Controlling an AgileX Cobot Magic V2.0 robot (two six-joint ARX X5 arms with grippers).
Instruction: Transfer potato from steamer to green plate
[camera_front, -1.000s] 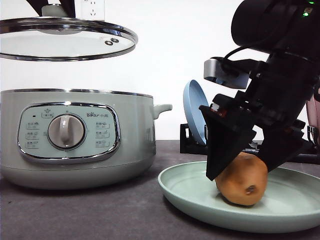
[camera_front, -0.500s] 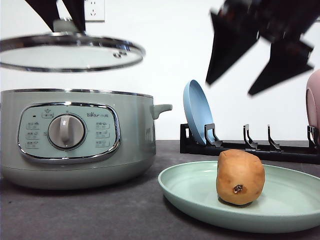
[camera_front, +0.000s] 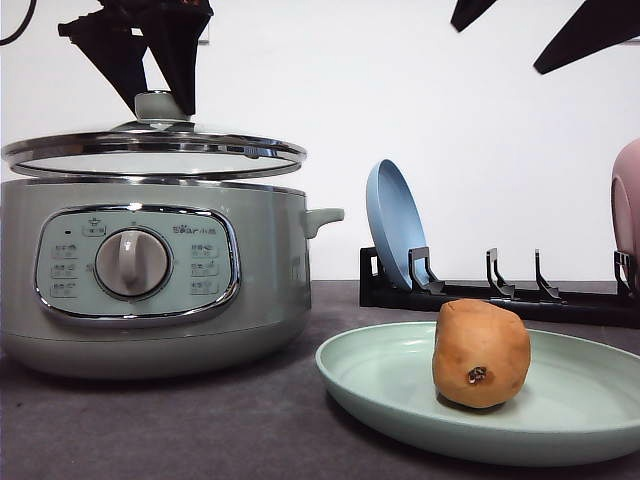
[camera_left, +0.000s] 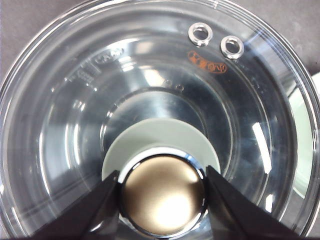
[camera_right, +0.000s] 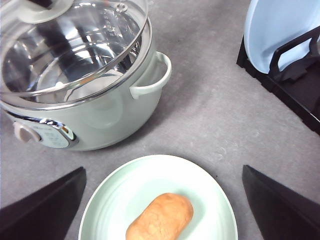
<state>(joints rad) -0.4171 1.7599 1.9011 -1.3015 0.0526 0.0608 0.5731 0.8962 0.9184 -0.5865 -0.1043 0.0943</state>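
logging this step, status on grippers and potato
Left gripper shut on lid knob, lid just above steamer. Right gripper open, raised. Potato on green plate. Nothing obstructing.

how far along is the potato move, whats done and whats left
Done: the potato rests on the green plate, and the right gripper is open and raised clear of it. In hand: the left gripper grips the knob of the glass lid, held just above the steamer rim. Left: probably seating the lid and letting go.
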